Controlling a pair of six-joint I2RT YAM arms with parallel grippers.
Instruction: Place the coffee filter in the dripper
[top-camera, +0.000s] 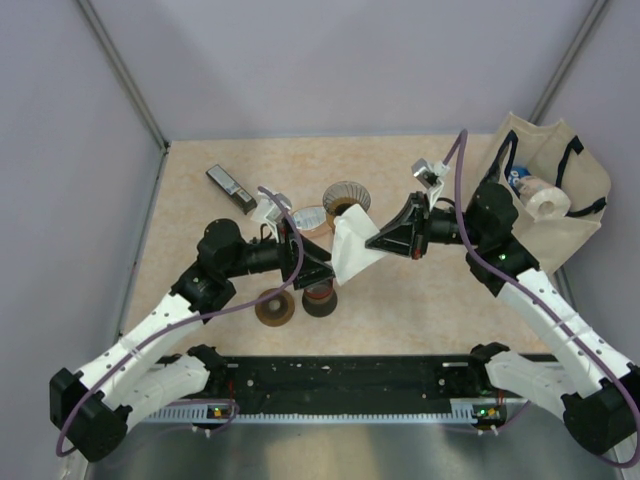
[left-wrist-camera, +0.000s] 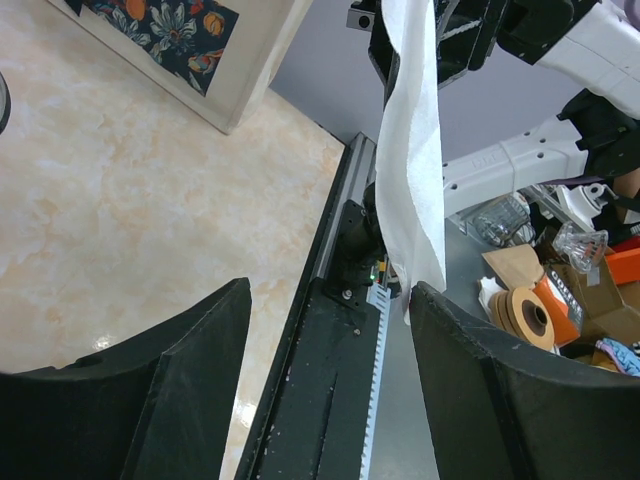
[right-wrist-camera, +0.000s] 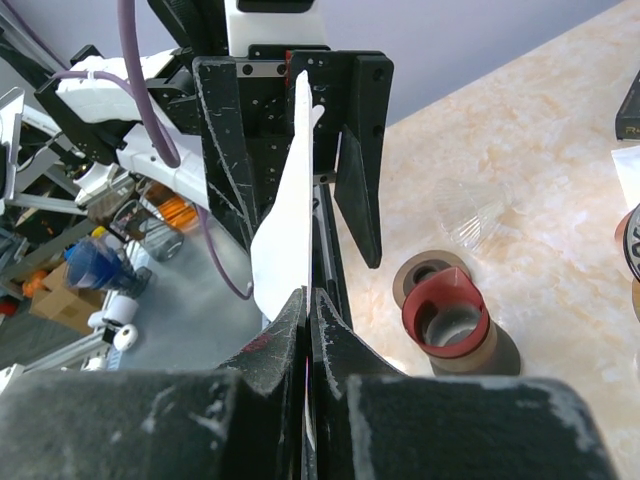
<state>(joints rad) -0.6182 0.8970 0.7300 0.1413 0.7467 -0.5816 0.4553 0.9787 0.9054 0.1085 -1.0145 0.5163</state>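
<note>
Beige tabletop (top-camera: 420, 300), near edge first: one red cone-shaped dripper (top-camera: 320, 296) stands unlined, just beside one brown tape roll (top-camera: 275, 308). Above them hangs the one white filter (top-camera: 352, 252), pinched in the fully closed right gripper (right-wrist-camera: 308, 295), its other edge between the wide-apart jaws of the left gripper (left-wrist-camera: 330, 290). By this view, the whole placement into the dripper remains to be done.

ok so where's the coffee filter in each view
top external: coffee filter, white, dead centre
left wrist: hangs down from top centre, right of middle
right wrist: edge-on at centre, pinched by right fingers
shared landmark: open left fingers either side of it
</note>
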